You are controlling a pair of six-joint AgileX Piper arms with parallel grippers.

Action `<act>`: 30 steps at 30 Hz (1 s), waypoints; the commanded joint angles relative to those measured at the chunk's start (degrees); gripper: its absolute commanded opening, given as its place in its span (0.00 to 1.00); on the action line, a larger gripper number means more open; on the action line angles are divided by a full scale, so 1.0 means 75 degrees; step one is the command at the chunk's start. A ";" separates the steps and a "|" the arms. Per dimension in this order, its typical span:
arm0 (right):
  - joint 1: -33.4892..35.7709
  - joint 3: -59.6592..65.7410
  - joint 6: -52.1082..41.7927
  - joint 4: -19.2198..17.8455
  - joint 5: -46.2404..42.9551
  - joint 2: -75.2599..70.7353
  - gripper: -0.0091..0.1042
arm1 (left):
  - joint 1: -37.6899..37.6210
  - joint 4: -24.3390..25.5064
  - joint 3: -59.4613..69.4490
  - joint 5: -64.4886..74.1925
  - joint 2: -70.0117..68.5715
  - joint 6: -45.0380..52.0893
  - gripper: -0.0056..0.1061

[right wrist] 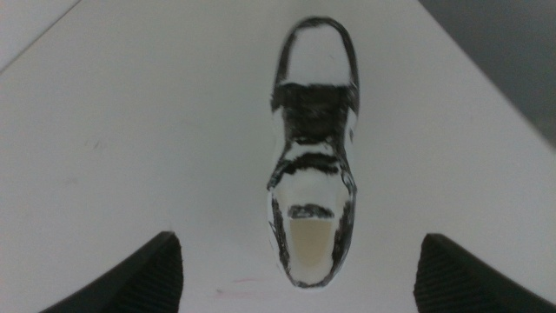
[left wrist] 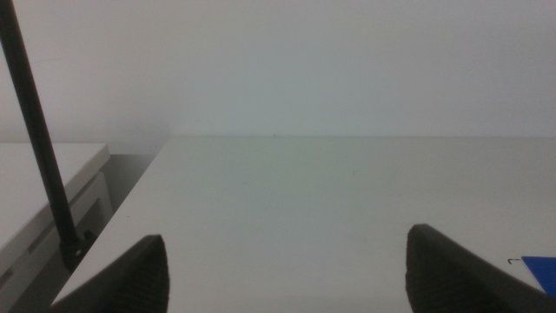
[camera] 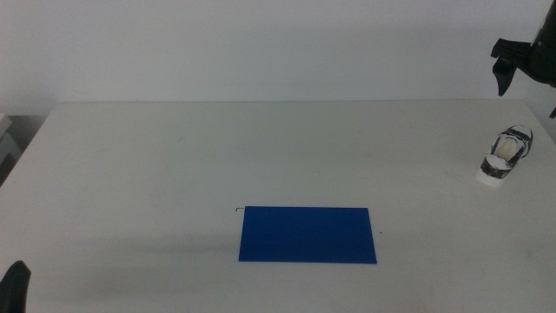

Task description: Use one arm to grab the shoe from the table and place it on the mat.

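Note:
The shoe [camera: 504, 156], a small white sneaker with black-grey panels, stands on the white table [camera: 174, 165] near its right edge. In the right wrist view the shoe [right wrist: 313, 165] lies lengthwise between my jaws, with its cream heel opening nearest the camera. My right gripper [camera: 526, 94] hangs open above and just behind the shoe, not touching it; it also shows in the right wrist view [right wrist: 300, 248]. The deep blue mat [camera: 308, 235] lies flat at the table's front middle. My left gripper [camera: 16, 287] waits open at the front left corner, and it also shows in the left wrist view [left wrist: 287, 243].
A black pole [left wrist: 35, 130] runs up beside the table's left edge, where a grey cabinet [left wrist: 43, 191] stands. A corner of the mat [left wrist: 543, 265] shows in the left wrist view. The table's right edge [right wrist: 486, 78] runs close to the shoe.

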 commanded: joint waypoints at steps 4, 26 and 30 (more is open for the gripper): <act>-0.0031 -0.0256 0.1133 -0.0120 0.0160 -0.0189 0.70 | -0.0038 -0.0098 0.0039 -0.0623 -0.0054 -0.0093 0.89; -0.0490 -0.0815 0.1979 0.0204 0.0475 0.0833 0.70 | -0.0038 -0.0098 0.0039 -0.0623 -0.0054 -0.0093 0.89; -0.0490 -0.0815 0.1928 0.0013 0.0342 0.0847 0.70 | -0.0038 -0.0098 0.0039 -0.0623 -0.0054 -0.0093 0.89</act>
